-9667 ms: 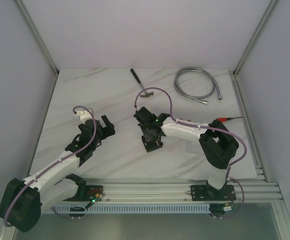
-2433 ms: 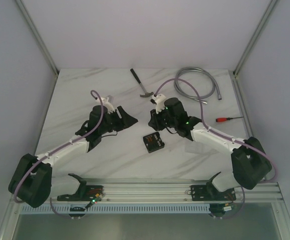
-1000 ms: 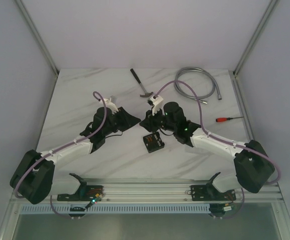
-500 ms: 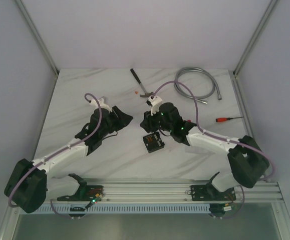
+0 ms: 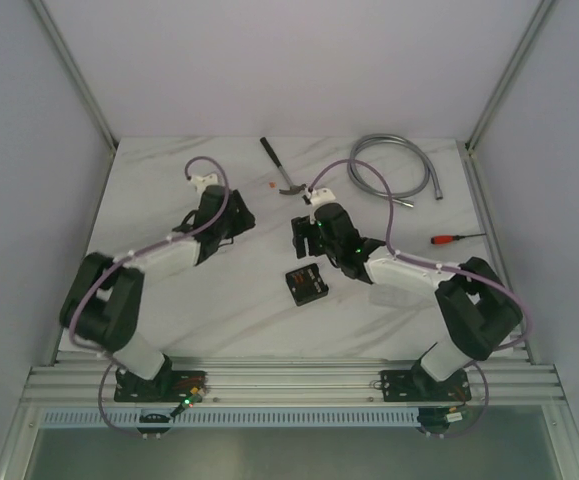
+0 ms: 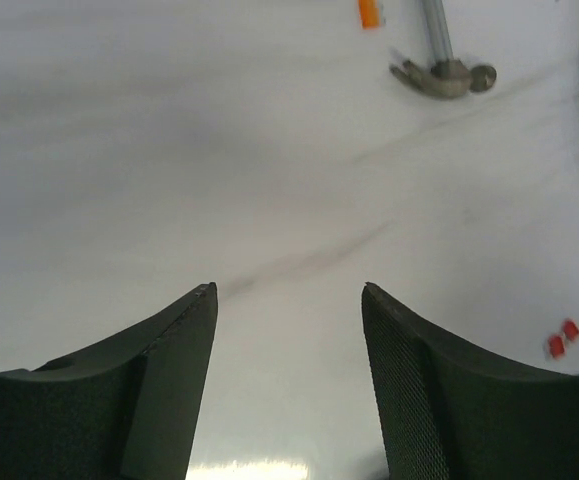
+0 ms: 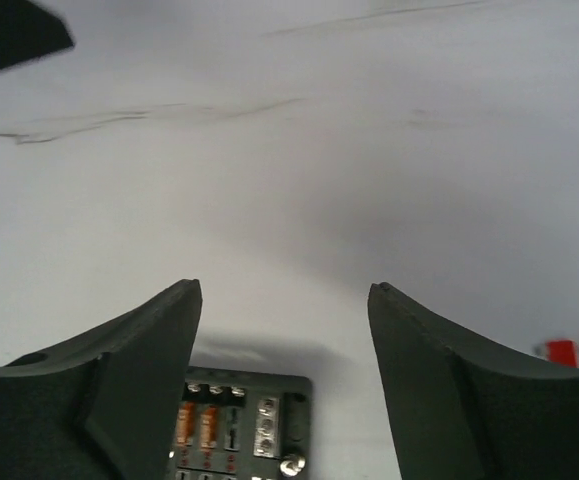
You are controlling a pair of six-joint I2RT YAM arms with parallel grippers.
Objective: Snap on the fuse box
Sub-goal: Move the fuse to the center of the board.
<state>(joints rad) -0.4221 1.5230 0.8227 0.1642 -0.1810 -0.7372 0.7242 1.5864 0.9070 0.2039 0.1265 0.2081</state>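
Right hand (image 7: pixel 284 288), fingers spread, hovers beside fuse box (image 7: pixel 239 428).

Bare worktop (image 5: pixel 139 190) stretches wide on the left and along the near edge. A narrow bare strip runs between the left end effector (image 5: pixel 241 220) and the right end effector (image 5: pixel 302 243). The fuse box (image 5: pixel 306 284) sits just below the right one. A hammer (image 5: pixel 282 170), a hose (image 5: pixel 389 168) and a small orange fuse (image 5: pixel 273 184) crowd the back, and a screwdriver (image 5: pixel 456 237) lies far right.
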